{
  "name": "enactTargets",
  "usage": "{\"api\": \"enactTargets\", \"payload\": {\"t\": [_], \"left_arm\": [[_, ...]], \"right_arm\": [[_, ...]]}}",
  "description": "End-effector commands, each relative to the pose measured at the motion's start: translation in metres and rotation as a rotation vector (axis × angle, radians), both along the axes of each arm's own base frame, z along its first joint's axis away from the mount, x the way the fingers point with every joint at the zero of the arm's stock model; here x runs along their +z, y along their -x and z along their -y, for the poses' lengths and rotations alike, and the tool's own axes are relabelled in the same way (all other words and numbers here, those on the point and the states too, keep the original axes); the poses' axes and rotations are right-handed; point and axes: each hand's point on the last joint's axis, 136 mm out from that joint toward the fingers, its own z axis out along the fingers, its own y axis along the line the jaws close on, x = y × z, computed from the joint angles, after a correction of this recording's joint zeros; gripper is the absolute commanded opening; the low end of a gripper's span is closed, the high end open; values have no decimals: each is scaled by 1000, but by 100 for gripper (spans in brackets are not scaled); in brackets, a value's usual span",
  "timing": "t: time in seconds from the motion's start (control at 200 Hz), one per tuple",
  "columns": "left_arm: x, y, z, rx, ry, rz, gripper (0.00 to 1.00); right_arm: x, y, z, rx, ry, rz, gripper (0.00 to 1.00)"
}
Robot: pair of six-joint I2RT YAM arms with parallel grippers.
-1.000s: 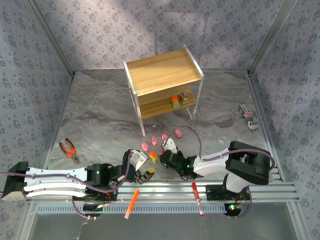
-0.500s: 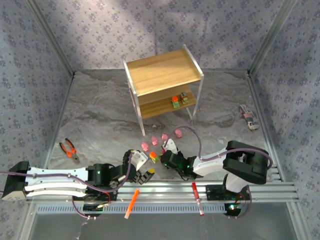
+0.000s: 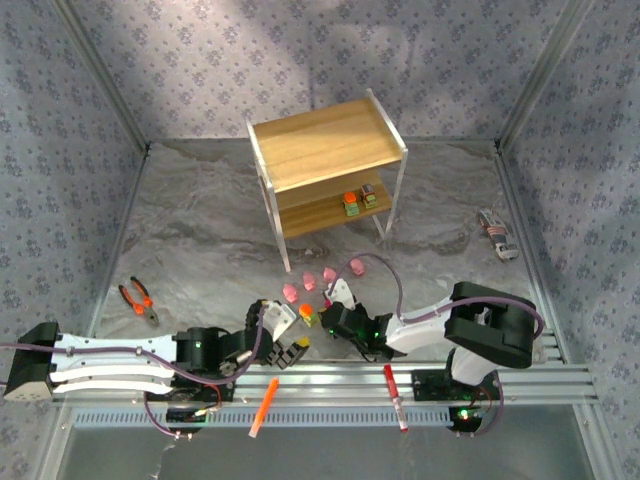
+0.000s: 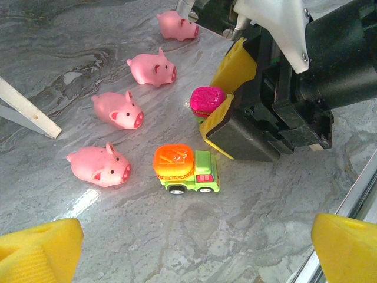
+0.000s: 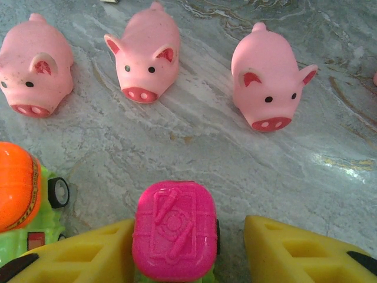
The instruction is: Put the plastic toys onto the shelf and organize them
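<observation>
Currently the right tool (image 5: 185, 254) straddles the pink-topped toy (image 5: 174, 227) on the tabletop (image 5: 194, 147), just near of the pigs (image 5: 147, 53). Its jaws are released, one pad touching and one just clear. This looks like the grasping step: next clench, lift, and carry it far to the shelf (image 3: 325, 145). The left tool (image 4: 194, 259) hangs released, grasping nothing.

Soft, even light from above fills the overhead view. A paler patch lies on the back wall (image 3: 250, 40), and the lower tier of the shelf (image 3: 325, 145) sits in mild shade. Both wrist views are bright and crisp mid-frame, with small white glare spots on the glossy bench (image 4: 88, 200). In the left wrist view, the near yellow pads (image 4: 35, 250) blur.
</observation>
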Motion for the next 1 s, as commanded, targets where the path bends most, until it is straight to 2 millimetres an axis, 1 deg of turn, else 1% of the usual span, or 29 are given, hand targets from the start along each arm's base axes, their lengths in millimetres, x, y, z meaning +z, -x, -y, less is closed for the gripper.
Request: {"api": "enactTargets", "payload": {"t": [0.0, 0.46, 0.66, 0.994], "left_arm": [[6, -1, 3, 7, 20, 1, 100], [6, -1, 3, 7, 20, 1, 100], [6, -2, 2, 8, 19, 2, 100], [7, -2, 2, 10, 20, 3, 99]], "right_arm": [[-13, 6, 7, 1, 62, -22, 51], [-18, 10, 9, 7, 102, -28, 50], [-17, 10, 11, 3, 107, -25, 45], [-13, 11, 11, 4, 95, -8, 34]]}}
